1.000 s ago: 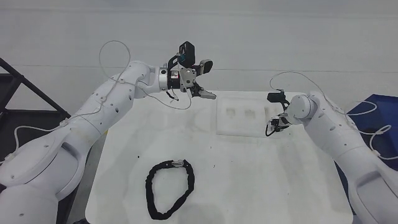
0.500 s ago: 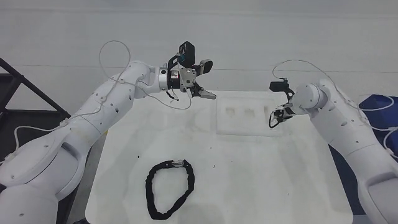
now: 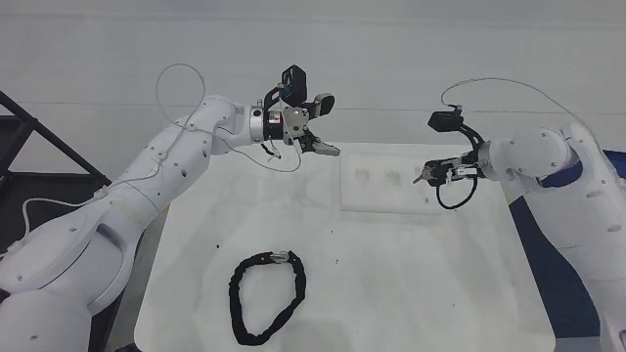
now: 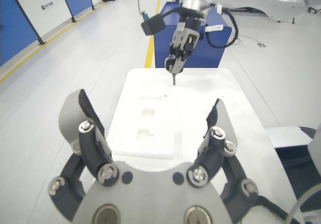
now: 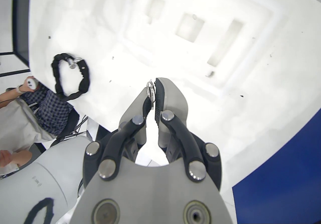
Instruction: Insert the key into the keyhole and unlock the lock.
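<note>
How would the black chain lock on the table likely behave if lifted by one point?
Probably floppy: the chain lock lies in a loose loop, so it would sag. Its fabric-looking sleeve likely grips well; its metal end suggests some weight.

Bright, even light — the white table (image 5: 250,122) glares, nearly washed out (wrist views bow at their edges).

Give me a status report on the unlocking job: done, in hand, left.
Done: the right pincer is shut on the key. In hand: it holds the key above the white foam tray, well apart from the chain lock lying on the table. Left: carrying the key to the keyhole, inserting and turning it. The left pincer hangs open and empty.
</note>
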Robot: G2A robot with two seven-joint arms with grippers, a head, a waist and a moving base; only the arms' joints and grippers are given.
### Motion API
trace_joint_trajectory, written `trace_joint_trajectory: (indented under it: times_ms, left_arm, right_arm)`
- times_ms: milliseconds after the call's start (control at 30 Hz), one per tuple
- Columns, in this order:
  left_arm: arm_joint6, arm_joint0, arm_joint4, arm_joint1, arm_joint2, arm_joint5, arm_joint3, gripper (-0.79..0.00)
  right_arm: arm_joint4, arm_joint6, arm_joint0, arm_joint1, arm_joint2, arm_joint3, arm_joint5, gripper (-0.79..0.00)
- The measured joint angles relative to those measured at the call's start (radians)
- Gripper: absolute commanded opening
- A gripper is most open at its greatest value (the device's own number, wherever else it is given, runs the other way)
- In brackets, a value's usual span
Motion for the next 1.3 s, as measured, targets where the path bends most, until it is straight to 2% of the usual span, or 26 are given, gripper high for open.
trace_joint_trajectory:
  times_ms: [167, 367, 567, 933, 1133, 1300]
  left_arm:
    - [0.000, 0.000, 0.000, 0.000, 0.000, 0.000, 0.000, 0.000]
    - [0.000, 0.000, 0.000, 0.000, 0.000, 0.000, 0.000, 0.000]
    - [0.000, 0.000, 0.000, 0.000, 0.000, 0.000, 0.000, 0.000]
    - [-0.009, 0.003, 0.003, 0.001, -0.006, 0.011, -0.009, 0.000]
    - [-0.104, 0.025, 0.054, 0.028, -0.055, 0.025, -0.062, 0.000]
    - [-0.118, 0.111, 0.090, 0.064, -0.090, 0.000, -0.087, 0.000]
  right_arm:
    - [0.140, -0.005, -0.101, 0.025, 0.132, -0.097, -0.008, -0.785]
    - [0.260, -0.013, -0.166, 0.038, 0.210, -0.122, -0.009, -0.785]
    - [0.346, -0.049, -0.187, 0.040, 0.237, -0.091, -0.008, -0.785]
    - [0.345, -0.049, -0.187, 0.040, 0.237, -0.091, -0.008, -0.785]
    - [0.345, -0.049, -0.187, 0.040, 0.237, -0.091, -0.008, -0.785]
    - [0.345, -0.049, -0.187, 0.040, 0.237, -0.091, -0.008, -0.785]
